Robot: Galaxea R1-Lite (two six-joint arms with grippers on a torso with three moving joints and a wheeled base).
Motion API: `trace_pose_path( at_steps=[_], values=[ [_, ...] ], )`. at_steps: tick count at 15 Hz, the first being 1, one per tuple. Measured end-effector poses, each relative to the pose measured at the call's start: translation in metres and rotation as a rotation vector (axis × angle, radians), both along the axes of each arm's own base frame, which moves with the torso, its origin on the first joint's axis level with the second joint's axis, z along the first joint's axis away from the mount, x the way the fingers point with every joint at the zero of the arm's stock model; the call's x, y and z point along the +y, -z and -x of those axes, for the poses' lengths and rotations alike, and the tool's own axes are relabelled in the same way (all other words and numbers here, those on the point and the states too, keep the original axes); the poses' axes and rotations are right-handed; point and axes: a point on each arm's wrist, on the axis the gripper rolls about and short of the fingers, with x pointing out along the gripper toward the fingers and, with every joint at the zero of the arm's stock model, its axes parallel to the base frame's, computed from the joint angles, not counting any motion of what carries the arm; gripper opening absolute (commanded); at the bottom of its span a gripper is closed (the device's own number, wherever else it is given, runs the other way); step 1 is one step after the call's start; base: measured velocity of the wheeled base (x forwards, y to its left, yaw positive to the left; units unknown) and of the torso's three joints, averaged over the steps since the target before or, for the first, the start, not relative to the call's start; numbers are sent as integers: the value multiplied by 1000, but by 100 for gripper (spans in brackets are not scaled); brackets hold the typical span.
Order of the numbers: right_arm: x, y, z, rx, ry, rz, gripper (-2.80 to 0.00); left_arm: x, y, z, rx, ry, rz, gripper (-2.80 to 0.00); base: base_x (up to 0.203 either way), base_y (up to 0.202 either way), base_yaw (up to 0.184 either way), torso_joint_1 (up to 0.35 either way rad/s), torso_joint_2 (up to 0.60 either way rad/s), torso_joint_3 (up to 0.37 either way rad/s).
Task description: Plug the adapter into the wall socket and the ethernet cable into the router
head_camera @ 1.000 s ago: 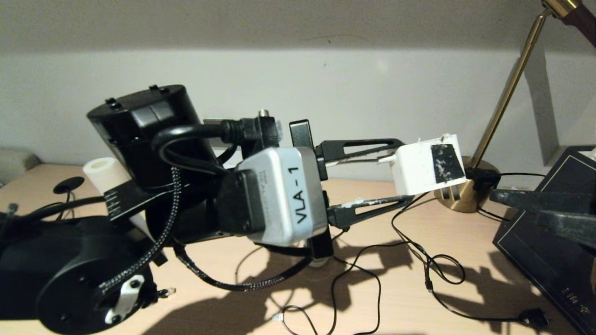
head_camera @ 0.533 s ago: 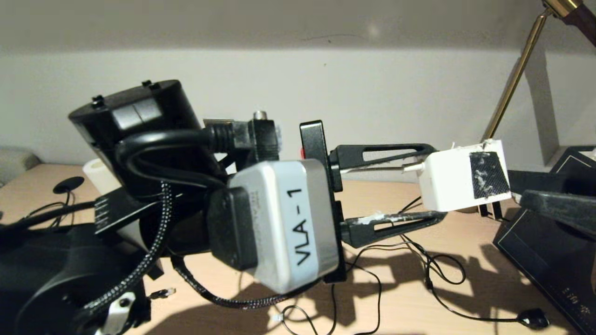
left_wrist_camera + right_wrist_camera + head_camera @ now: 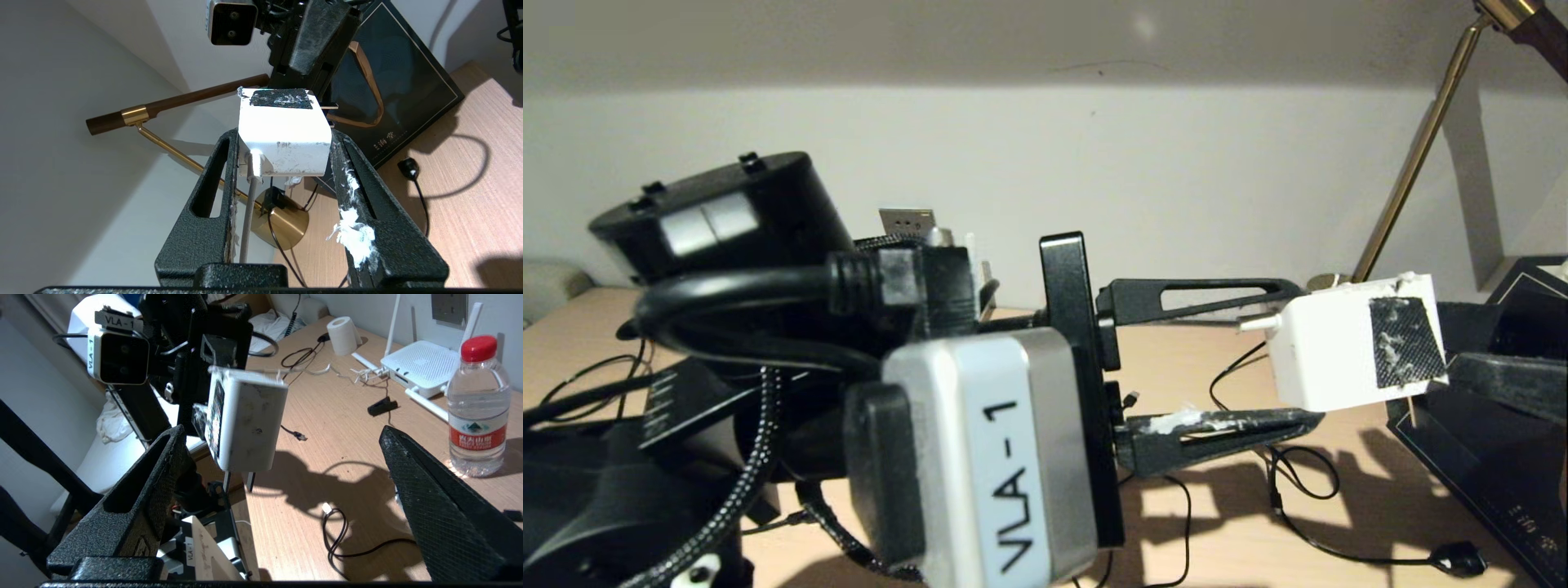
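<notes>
My left gripper is shut on the adapter, a white box with a dark patch, and holds it above the desk with its two prongs pointing down. In the left wrist view the adapter sits between both fingers and its pale cord hangs beside one of them. My right gripper is open, and the adapter hangs close to one of its fingers without touching either. The router stands at the wall under the grey wall socket. The ethernet cable's connector lies loose on the desk.
A water bottle stands beside the router, with a black clip and a paper roll on the desk beyond the adapter. A thin black cable loops on the desk below my right gripper. A brass lamp and a dark box stand on the right.
My left arm has carried the adapter to the right, up to the right gripper. The right gripper's fingers have opened wider.
</notes>
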Motion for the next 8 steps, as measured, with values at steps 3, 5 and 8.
trace_pose_path(
  at_steps=[3, 5, 8],
  values=[
    [0, -4, 1, -11, -4, -26, 0, -1, 1, 2, 3, -1, 0, -280, 0, 0, 0, 0, 0, 0],
    [0, -8, 2, -12, -12, -50, 0, -3, 1, 4, 6, -7, 2, -280, 0, 0, 0, 0, 0, 0],
    [0, -7, 4, -8, -64, -43, 0, -5, 1, 5, 7, -5, 3, -280, 0, 0, 0, 0, 0, 0]
  ],
)
